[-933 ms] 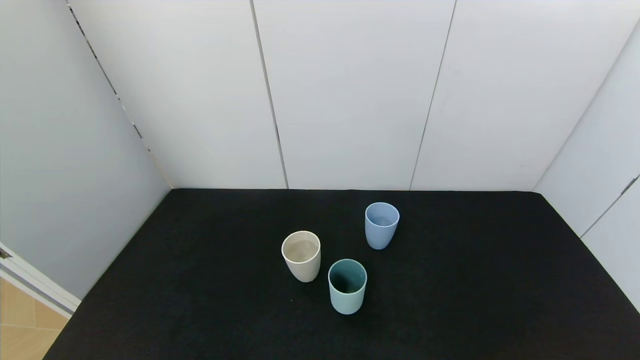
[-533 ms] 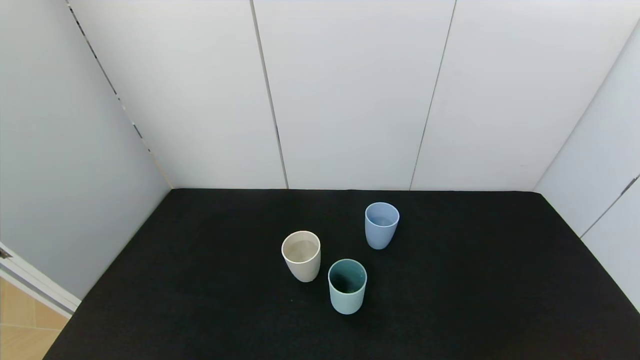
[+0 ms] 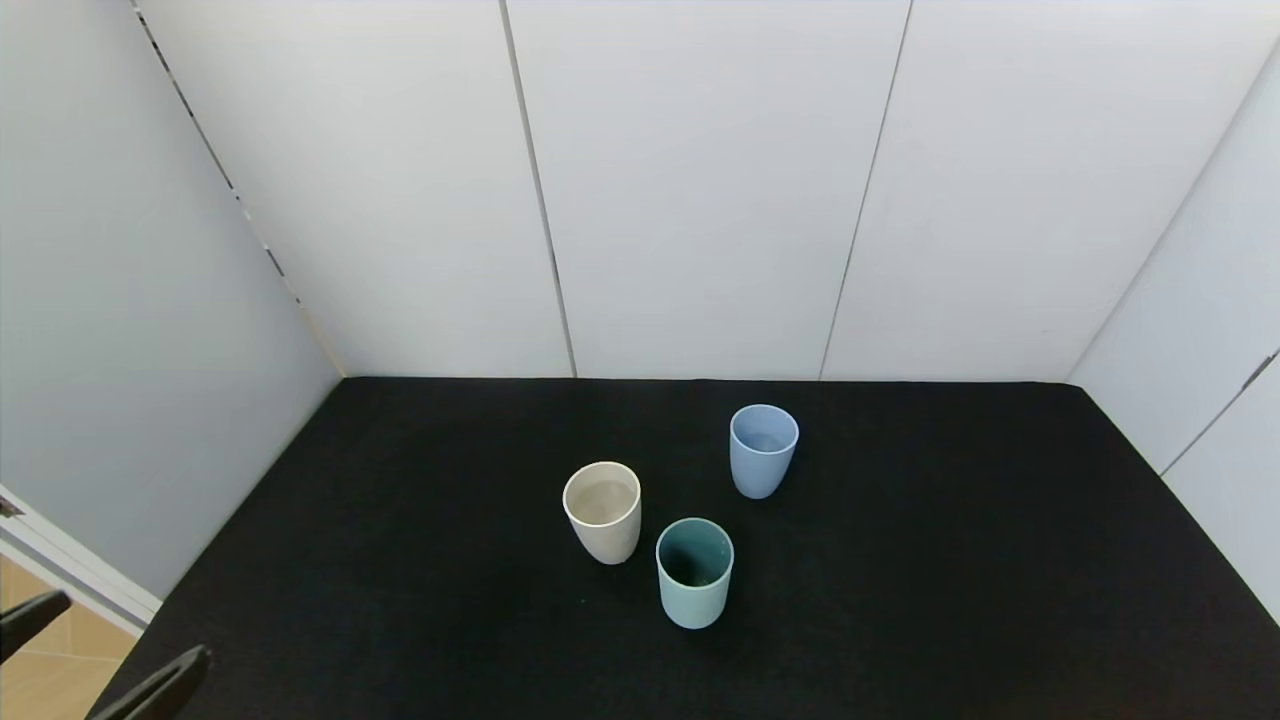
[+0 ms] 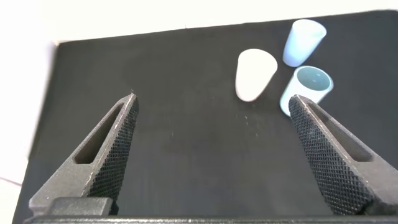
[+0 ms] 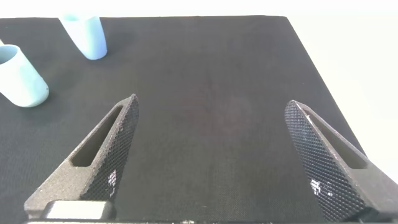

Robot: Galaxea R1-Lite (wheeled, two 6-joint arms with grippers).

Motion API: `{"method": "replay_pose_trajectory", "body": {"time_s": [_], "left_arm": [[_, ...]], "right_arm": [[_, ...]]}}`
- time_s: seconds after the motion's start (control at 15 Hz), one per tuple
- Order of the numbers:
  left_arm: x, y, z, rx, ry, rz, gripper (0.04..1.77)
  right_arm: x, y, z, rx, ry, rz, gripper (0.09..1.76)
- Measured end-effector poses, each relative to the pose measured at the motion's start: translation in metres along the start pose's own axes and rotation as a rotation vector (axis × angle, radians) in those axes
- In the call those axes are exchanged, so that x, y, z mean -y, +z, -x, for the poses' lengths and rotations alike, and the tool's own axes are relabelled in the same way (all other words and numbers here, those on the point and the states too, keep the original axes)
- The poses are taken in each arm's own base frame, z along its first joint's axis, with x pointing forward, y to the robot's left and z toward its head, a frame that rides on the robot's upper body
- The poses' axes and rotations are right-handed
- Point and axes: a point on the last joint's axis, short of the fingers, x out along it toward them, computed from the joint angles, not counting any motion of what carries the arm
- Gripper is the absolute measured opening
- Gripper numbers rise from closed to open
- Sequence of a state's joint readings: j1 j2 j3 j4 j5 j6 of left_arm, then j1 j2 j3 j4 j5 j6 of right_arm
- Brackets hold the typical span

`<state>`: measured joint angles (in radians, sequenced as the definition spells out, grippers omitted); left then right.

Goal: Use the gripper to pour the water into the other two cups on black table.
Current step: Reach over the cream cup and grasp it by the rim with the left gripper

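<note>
Three cups stand upright on the black table (image 3: pixel 950 560): a beige cup (image 3: pixel 602 510), a periwinkle blue cup (image 3: pixel 763 450) behind and to its right, and a pale teal cup (image 3: pixel 694 572) nearest me. A faint sheen of water shows inside the beige cup. My left gripper (image 3: pixel 135 625) is open and empty at the table's near left corner, far from the cups. In the left wrist view (image 4: pixel 211 99) the beige cup (image 4: pixel 255 74), blue cup (image 4: pixel 303 42) and teal cup (image 4: pixel 308 87) lie ahead. My right gripper (image 5: pixel 211 102) is open and empty over bare table, with the blue cup (image 5: pixel 84 36) and teal cup (image 5: pixel 20 78) off to one side.
White panel walls (image 3: pixel 700 200) close the table at the back and on both sides. A strip of wooden floor (image 3: pixel 40 670) shows past the table's near left corner. The table's right edge (image 5: pixel 311 56) shows in the right wrist view.
My left gripper's open fingertips have come into the head view at the lower left corner. The three cups have not moved.
</note>
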<state>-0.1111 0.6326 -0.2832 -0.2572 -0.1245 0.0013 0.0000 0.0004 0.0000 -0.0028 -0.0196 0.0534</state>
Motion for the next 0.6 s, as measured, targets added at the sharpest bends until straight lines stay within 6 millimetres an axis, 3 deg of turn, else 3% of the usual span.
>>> {"method": "replay_pose_trajectory", "body": {"time_s": [0.2,0.6], "left_arm": [[-0.004,0.002,-0.043,-0.066,-0.019,-0.016,1.72],[-0.003,-0.023,-0.111,-0.192,-0.085,-0.054,1.72]], "right_arm": [[0.0,0.0,0.0,0.0,0.0,0.0,1.71],[0.0,0.0,0.0,0.0,0.0,0.0,1.71]]}}
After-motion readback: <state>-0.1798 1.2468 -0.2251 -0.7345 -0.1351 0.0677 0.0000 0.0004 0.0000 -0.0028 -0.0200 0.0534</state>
